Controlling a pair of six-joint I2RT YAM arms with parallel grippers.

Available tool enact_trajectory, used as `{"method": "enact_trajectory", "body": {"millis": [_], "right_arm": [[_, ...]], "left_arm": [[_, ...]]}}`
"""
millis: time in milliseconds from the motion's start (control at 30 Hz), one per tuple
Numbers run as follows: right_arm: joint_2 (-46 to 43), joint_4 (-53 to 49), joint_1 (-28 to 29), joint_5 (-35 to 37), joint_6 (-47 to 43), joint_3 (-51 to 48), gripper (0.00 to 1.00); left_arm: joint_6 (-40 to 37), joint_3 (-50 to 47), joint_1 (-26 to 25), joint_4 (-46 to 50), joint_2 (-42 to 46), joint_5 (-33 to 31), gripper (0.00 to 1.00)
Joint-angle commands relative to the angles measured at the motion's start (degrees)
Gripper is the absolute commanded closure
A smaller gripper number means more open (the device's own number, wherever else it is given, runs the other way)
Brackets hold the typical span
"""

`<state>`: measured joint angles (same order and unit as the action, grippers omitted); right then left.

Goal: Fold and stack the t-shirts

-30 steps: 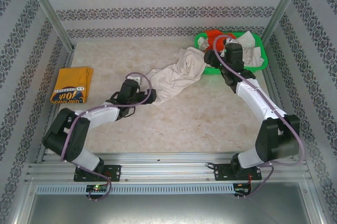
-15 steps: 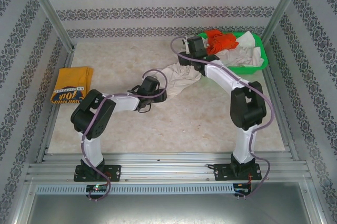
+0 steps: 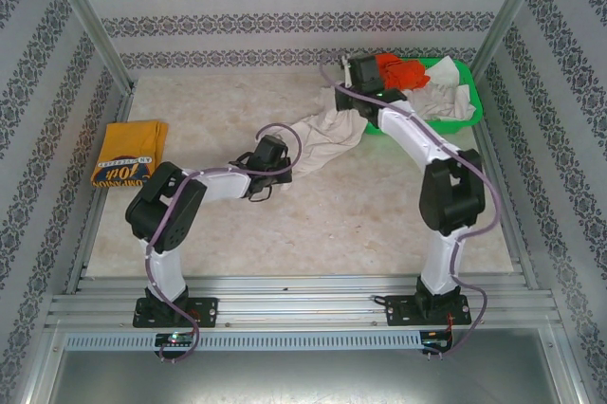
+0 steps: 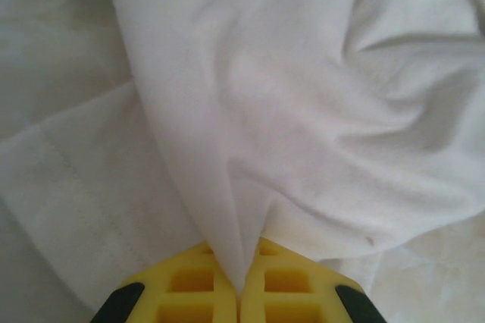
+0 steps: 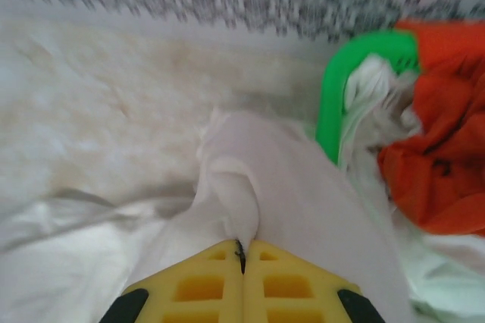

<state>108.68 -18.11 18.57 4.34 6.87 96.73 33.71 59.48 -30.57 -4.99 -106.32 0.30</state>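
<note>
A crumpled cream-white t-shirt (image 3: 322, 134) lies across the middle of the table, reaching up to the green basket. My left gripper (image 3: 285, 170) sits at its near left end. In the left wrist view, the left gripper (image 4: 239, 274) is shut on a raised fold of the white t-shirt (image 4: 303, 111). My right gripper (image 3: 343, 99) is at the shirt's far end, beside the basket. In the right wrist view, the right gripper (image 5: 242, 249) is shut on a bunched ridge of the same t-shirt (image 5: 250, 171). A folded mustard-yellow t-shirt (image 3: 128, 151) with dark lettering lies at the far left.
The green basket (image 3: 432, 125) stands at the back right, holding an orange-red t-shirt (image 3: 398, 70) and a white one (image 3: 446, 91). Its rim (image 5: 333, 103) is just right of my right gripper. Patterned walls and metal posts enclose the table on three sides.
Both grippers went from open to shut on the white t-shirt. The right arm swung left from above the basket to the shirt's far end; the left arm reached right to its near end.
</note>
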Motion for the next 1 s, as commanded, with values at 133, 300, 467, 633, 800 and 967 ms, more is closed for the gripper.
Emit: {"method": "enact_trajectory", "body": {"millis": [133,300,467,633,800,967], "right_arm": [[-17.6,14.1,-4.0,-8.8,10.3,0.2,1.00],[-22.4,18.0,-6.9,-12.7,15.8,4.7,1.00],[-25.8,18.6,-7.3,-12.3,15.9,7.9,1.00],[-31.3,22.6,-7.2,-11.7,17.1,1.7,1.00],[-35.3,24.4,-7.1,-12.0,17.1,-3.9,1.00],[-32.7,23.4,-7.1,-13.3,16.2,-2.0,1.00]], "left_arm": [[-6.3,3.7,7.0,4.9,14.6,-0.9,1.00],[-7.9,7.9,11.2,8.4,19.7,2.0,1.00],[-9.5,13.4,15.4,12.3,23.7,2.9,1.00],[-11.2,17.6,17.5,14.7,28.5,3.0,1.00],[-11.5,17.8,18.3,15.0,31.0,3.4,1.00],[-8.4,14.5,18.2,13.8,29.5,8.2,1.00]]}}
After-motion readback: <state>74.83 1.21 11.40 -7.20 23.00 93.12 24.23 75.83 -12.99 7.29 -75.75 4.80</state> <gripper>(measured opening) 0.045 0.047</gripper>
